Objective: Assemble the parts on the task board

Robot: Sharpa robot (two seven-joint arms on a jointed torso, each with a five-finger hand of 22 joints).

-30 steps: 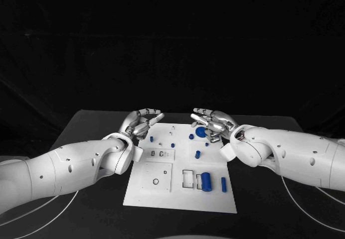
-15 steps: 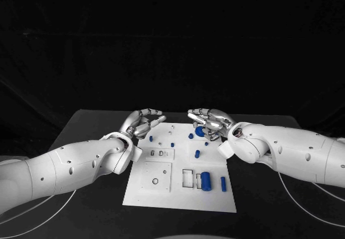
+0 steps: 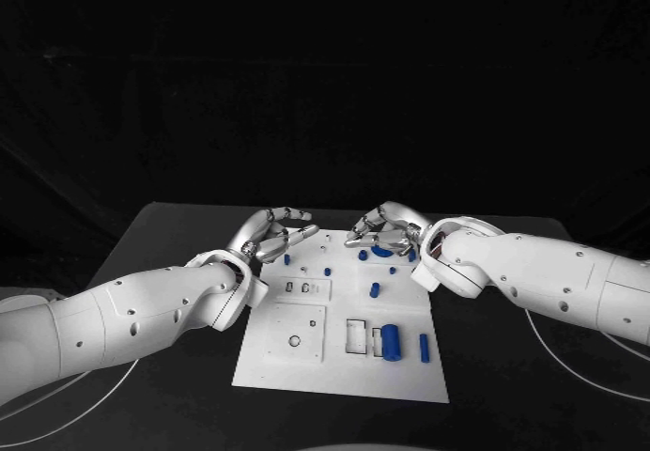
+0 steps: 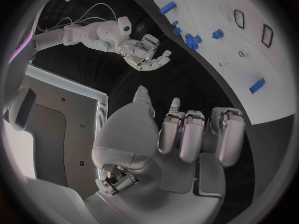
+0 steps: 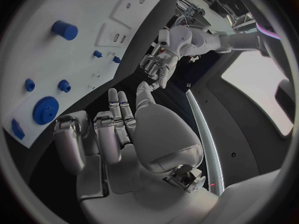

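The white task board (image 3: 339, 362) lies in the middle of the black table. At its far end a blue gear (image 3: 383, 251) lies flat on the board (image 5: 81, 59), just under my right hand (image 3: 383, 227). In the right wrist view the gear (image 5: 45, 109) sits beside the fingertips (image 5: 70, 129), and nothing is in the hand (image 5: 118, 134). My left hand (image 3: 278, 230) hovers over the board's far left corner with its fingers loosely bent and apart, also holding nothing. Small blue pegs (image 3: 377, 288) stand near the gear, and a blue cylinder (image 3: 389, 341) and a blue bar (image 3: 423, 349) lie nearer me.
Empty slots and holes (image 3: 294, 343) mark the board's near left part. A blue peg (image 3: 286, 259) stands below my left hand. In the left wrist view the right hand (image 4: 144, 50) hangs beside the board (image 4: 261, 59). Black table surrounds the board.
My right hand has swung a little toward the far end and turned over the gear, which stays in place. My left hand has shifted slightly to the right and nearer me.
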